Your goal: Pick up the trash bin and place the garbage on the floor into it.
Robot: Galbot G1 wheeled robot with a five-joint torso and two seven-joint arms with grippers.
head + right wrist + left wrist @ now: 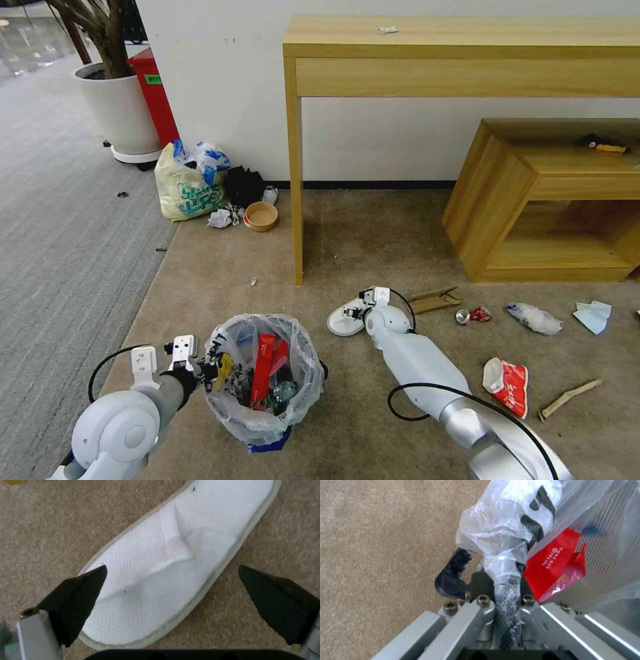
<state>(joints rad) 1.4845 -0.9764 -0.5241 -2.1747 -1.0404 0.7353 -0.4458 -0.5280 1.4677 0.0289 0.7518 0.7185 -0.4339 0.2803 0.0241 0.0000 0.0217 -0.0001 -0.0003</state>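
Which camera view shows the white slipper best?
The right wrist view: the white slipper lies large between the open right gripper fingers. The head view has it small, partly behind that arm.

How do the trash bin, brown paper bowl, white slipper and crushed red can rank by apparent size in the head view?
1. trash bin, held at its rim by the left gripper
2. white slipper, under the open right gripper
3. brown paper bowl, farther away, so its rank against the slipper is unsure
4. crushed red can
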